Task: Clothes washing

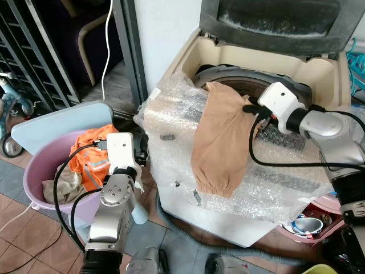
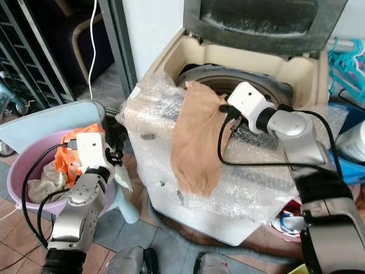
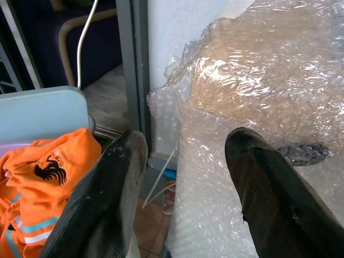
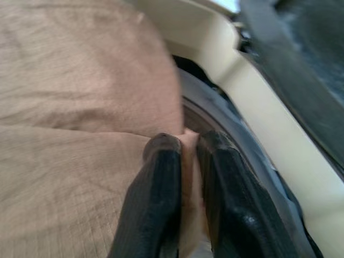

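A: Tan cloth pinched between the two black fingers of the right gripper (image 4: 185, 161), a fold of it caught between the pads. Held at the upper edge, near the drum mouth.

B: Why there?

A: Judged: a grip by the top lets the tan garment (image 1: 219, 140) be drawn off the bubble wrap (image 1: 171, 123) and dropped into the washing machine (image 1: 228, 57). Most of it hangs below the gripper, draped down the front.

B: Left side?

A: Left gripper (image 3: 185, 177) spread apart, empty, poised between machine and purple basin (image 1: 37, 171), where an orange shirt (image 1: 94, 151) waits.
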### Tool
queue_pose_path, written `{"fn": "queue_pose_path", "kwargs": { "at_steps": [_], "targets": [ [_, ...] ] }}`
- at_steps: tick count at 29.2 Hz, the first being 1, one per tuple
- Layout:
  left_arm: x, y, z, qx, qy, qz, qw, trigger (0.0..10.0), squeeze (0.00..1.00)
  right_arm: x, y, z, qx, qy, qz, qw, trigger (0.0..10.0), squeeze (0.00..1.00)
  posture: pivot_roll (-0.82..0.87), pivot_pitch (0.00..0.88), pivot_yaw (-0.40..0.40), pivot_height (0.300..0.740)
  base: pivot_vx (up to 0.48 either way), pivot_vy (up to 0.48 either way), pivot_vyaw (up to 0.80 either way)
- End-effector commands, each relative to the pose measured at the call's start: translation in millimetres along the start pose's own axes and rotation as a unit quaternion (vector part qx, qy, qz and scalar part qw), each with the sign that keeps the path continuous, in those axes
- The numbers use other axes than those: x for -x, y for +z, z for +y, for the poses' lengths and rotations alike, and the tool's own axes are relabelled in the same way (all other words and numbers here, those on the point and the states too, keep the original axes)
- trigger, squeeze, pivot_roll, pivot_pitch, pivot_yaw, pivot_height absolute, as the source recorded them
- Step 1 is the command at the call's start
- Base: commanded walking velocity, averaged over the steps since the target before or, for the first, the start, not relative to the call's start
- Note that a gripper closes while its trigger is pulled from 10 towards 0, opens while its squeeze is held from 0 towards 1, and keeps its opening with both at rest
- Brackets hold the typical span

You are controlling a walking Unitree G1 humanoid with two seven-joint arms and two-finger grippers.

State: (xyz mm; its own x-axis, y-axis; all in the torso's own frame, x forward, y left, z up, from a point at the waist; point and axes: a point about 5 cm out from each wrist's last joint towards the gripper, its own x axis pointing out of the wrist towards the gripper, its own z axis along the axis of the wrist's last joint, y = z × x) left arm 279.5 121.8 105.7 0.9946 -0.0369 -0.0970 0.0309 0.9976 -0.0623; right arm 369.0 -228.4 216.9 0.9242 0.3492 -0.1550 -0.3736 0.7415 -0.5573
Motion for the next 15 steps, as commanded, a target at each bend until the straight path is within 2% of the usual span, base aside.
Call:
{"fn": "queue_pose_path", "kwargs": {
  "at_steps": [1,4,6,8,9,10,12,14,15],
  "targets": [
    [-1.0,0,-2.0,0.008,0.001,0.004,1.000,10.0,0.00,0.1,12,-28.4,-0.053,-0.093,-0.027,0.994,0.0,0.00,-0.04,0.086,0.051,0.740,0.000,0.000,0.00],
    [-1.3,0,-1.8,0.009,0.001,0.004,1.000,10.0,0.00,-3.9,36,-47.9,-0.106,-0.166,-0.084,0.977,0.0,0.00,-0.05,0.086,0.053,0.740,0.000,0.000,0.00],
    [-1.6,0,-2.0,0.009,0.001,0.005,1.000,10.0,0.00,-6.0,52,-60.5,-0.134,-0.220,-0.116,0.959,0.0,0.00,-0.04,0.084,0.052,0.740,0.000,0.000,0.00],
    [-1.6,0,-2.1,0.009,0.001,0.004,1.000,10.0,0.00,-6.6,55,-61.9,-0.133,-0.225,-0.118,0.958,0.0,0.00,-0.04,0.084,0.051,0.740,0.000,0.000,0.00],
    [-1.3,0,-2.4,0.009,0.002,0.003,1.000,10.0,0.00,-9.8,65,-57.1,-0.138,-0.190,-0.144,0.961,10.0,0.76,-0.03,0.084,0.045,0.740,0.000,0.000,0.00],
    [-0.8,1,-1.9,0.009,0.005,0.001,1.000,10.0,0.00,-12.5,74,-47.7,-0.148,-0.127,-0.173,0.965,10.0,1.00,-0.03,0.085,0.041,0.740,0.000,0.000,0.00],
    [0.1,1,-0.4,0.009,0.010,0.001,1.000,10.0,0.00,-11.5,79,-39.1,-0.146,-0.073,-0.194,0.967,10.0,1.00,-0.03,0.087,0.039,0.740,0.000,0.000,0.00],
    [1.0,0,2.1,0.012,0.015,0.004,1.000,10.0,0.00,-4.5,78,-32.3,-0.116,-0.028,-0.206,0.971,10.0,1.00,-0.03,0.089,0.036,0.740,0.000,0.000,0.00],
    [1.5,-2,3.0,0.015,0.018,0.007,1.000,10.0,0.00,1.5,70,-28.7,-0.094,-0.007,-0.196,0.976,10.0,1.00,-0.04,0.090,0.036,0.740,0.000,0.000,0.00]
  ]
}}
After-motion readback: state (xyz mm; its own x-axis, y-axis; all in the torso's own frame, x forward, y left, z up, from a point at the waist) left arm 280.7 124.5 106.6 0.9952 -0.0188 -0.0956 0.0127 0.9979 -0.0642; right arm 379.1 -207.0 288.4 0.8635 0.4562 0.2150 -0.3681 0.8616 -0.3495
